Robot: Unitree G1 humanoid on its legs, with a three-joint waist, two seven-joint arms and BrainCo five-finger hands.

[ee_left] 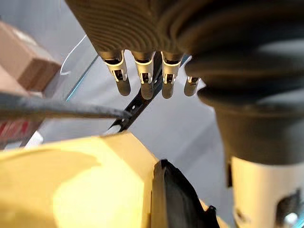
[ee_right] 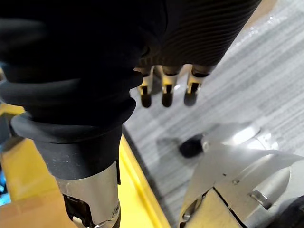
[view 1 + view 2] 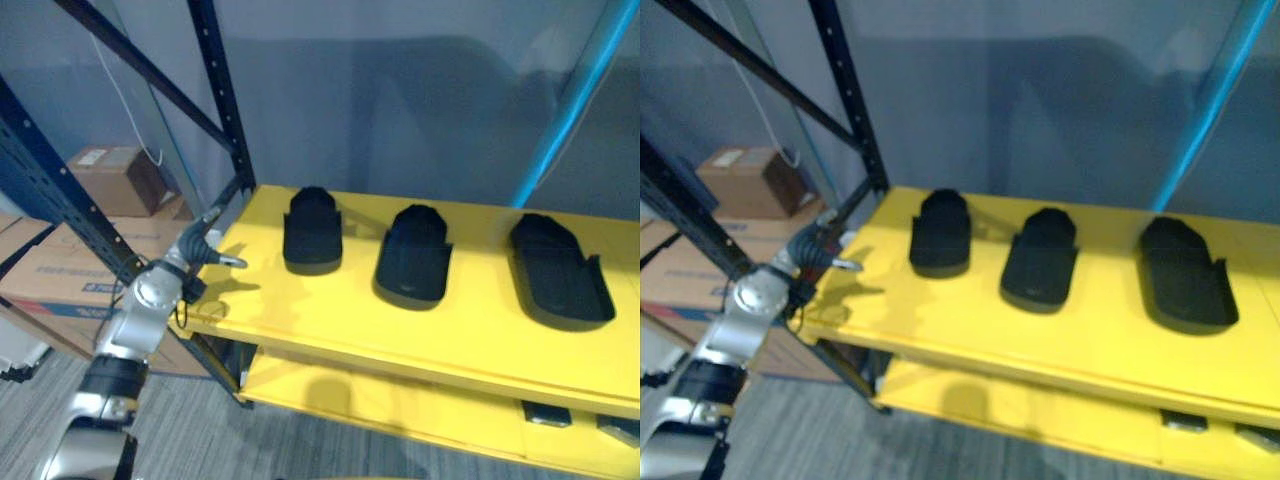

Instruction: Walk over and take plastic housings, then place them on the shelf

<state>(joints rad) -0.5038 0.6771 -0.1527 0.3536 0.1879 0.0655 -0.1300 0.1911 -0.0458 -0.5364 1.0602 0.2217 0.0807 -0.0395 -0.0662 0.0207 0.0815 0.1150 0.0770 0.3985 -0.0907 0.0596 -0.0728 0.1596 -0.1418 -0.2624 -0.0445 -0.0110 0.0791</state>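
Three black plastic housings lie in a row on the yellow upper shelf [image 3: 300, 315]: a left one [image 3: 312, 232], a middle one [image 3: 414, 258] and a larger right one [image 3: 558, 272]. My left hand [image 3: 200, 247] hovers at the shelf's left end, a short way left of the left housing, fingers [image 1: 142, 78] straight and holding nothing. The left wrist view shows that housing's edge [image 1: 176, 199] on the shelf below the hand. My right hand [image 2: 164, 90] hangs over the grey floor beside a yellow shelf edge [image 2: 138, 192], fingers relaxed and empty.
A dark blue rack upright [image 3: 225, 95] with a diagonal brace stands at the shelf's back left corner. Cardboard boxes [image 3: 108, 178] are stacked to the left. A lower yellow shelf [image 3: 380, 405] carries small dark parts [image 3: 546, 414] at the right. A light blue post [image 3: 572, 100] rises back right.
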